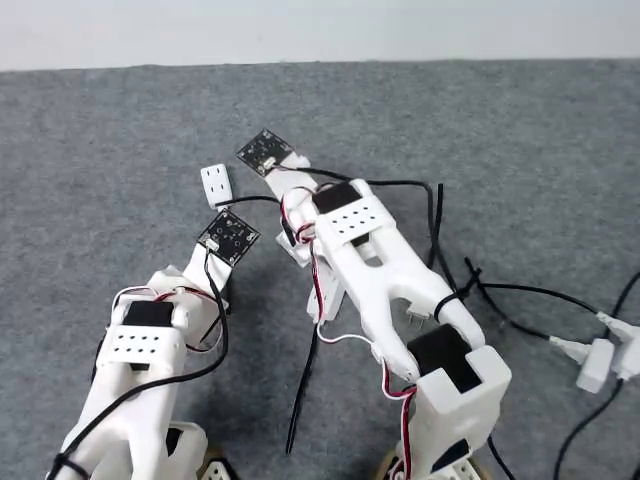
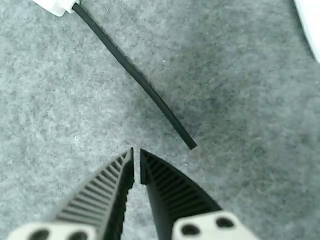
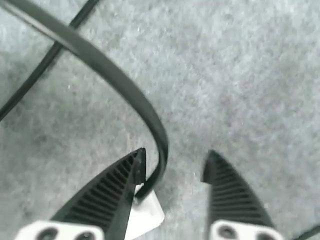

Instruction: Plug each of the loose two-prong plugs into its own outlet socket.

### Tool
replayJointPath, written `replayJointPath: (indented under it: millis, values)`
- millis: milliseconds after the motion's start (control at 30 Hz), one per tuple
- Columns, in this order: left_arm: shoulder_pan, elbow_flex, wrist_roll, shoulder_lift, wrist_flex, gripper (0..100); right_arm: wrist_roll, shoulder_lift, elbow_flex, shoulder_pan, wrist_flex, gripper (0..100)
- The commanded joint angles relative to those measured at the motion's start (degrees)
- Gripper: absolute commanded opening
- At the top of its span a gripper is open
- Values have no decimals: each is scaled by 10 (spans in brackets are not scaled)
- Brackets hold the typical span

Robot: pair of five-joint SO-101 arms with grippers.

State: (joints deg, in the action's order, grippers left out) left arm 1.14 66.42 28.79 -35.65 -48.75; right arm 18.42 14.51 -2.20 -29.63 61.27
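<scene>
Right gripper (image 3: 177,152) gapes, white plug (image 3: 146,216) beside one jaw; left gripper (image 2: 136,151) clenched on nothing. Plug likely light, rigid: pinch its body

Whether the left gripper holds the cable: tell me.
No, the left gripper is shut on nothing, its tips apart from the cable.

The table (image 1: 520,150) wears a grey cloth like felt; to me it looks matt and rough, with short fibres. The fingers (image 2: 170,190) of the left gripper (image 2: 136,156) seem to be black plastic, matt, with fine ribs on the inner faces. The right arm (image 1: 385,265) is white plastic, smooth and rather dull. The cable (image 2: 135,76) has a black rubbery skin, smooth, with a weak shine. The socket (image 1: 216,184) is smooth white plastic.
</scene>
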Motion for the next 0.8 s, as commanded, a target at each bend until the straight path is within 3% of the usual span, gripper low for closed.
replayJointPath:
  millis: [0, 333, 633, 700, 767]
  values:
    - [6, -3, 4, -11, 21, 13, -6, -6, 43, 7, 36, 79]
    - [6, -3, 4, -11, 21, 13, -1, 1, -3, 62, 9, 9]
    - [6, -3, 4, -11, 23, 13, 25, -29, -62, 50, 6, 9]
    - [6, -3, 4, -11, 23, 13, 2, -54, -55, 44, 5, 18]
    - [6, -3, 4, -11, 23, 13, -47, -79, -44, 39, 11, 93]
